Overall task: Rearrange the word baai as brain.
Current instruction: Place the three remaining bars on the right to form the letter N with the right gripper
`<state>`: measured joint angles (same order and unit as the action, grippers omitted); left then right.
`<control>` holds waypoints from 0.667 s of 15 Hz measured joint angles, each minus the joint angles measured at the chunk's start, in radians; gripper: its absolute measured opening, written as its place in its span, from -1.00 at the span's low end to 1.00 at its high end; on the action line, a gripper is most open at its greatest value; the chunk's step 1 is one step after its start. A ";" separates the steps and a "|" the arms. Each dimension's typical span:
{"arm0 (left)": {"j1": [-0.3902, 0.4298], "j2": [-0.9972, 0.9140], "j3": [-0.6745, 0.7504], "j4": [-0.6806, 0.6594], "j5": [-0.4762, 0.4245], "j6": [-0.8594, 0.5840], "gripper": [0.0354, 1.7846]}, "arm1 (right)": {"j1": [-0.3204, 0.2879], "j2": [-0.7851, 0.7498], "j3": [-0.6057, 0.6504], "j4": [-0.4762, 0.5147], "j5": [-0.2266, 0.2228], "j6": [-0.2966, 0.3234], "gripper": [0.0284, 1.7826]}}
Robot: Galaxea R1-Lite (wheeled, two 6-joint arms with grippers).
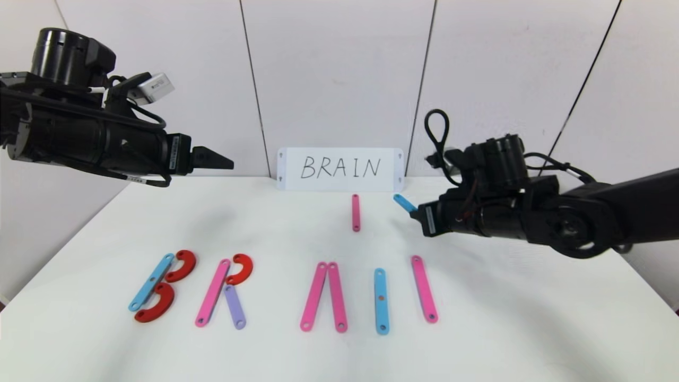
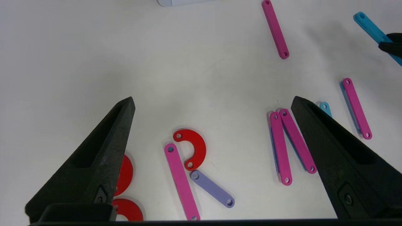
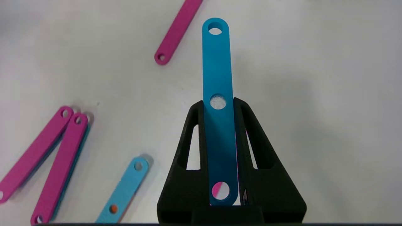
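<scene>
Nearest the head camera, along the lower part of the frame, runs the letter row (image 1: 281, 292) on the table (image 1: 530, 345): a B of a blue strip and two red curves at lower left, an R of pink, red and purple, an A of two pink strips (image 1: 323, 296) leaning together with no crossbar, a blue I (image 1: 381, 301), and one pink strip (image 1: 424, 288) that seems to begin the N. At upper left the left gripper (image 1: 225, 161) hangs high over the table, fingers spread and empty. At centre right the right gripper (image 1: 416, 208) is clenched on a blue strip (image 1: 404, 202), held in the air above the N's place; the wrist view shows it pinched edgewise with about half its length sticking out. Against the wall stands the card (image 1: 340, 168), and just below it lies a spare pink strip (image 1: 355, 212). Judging from this, the N needs more strokes. The main risk is that the long overhang may swing as the blue strip is lowered and knock the pink strip or the I askew; a narrow edge grip could also let it twist and land crooked.
</scene>
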<state>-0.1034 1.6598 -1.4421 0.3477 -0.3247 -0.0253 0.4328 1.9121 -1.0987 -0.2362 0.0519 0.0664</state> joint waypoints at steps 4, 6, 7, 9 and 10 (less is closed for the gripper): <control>0.000 0.000 0.000 0.002 -0.001 0.000 0.95 | -0.044 -0.100 0.253 -0.130 0.025 -0.021 -0.72; 0.000 0.000 0.001 0.001 -0.001 0.000 0.95 | -0.062 -0.121 0.356 -0.221 0.034 -0.029 -0.72; 0.000 0.000 0.001 0.002 -0.001 0.000 0.95 | -0.064 -0.124 0.397 -0.264 0.042 -0.030 -0.72; 0.000 0.000 0.001 0.002 -0.001 0.000 0.95 | -0.068 -0.124 0.462 -0.326 0.051 -0.030 -0.72; 0.000 0.000 0.002 0.002 -0.001 0.000 0.95 | -0.068 -0.120 0.483 -0.338 0.057 -0.030 -0.72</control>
<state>-0.1034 1.6596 -1.4402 0.3496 -0.3262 -0.0249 0.3645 1.7919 -0.6162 -0.5738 0.1085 0.0360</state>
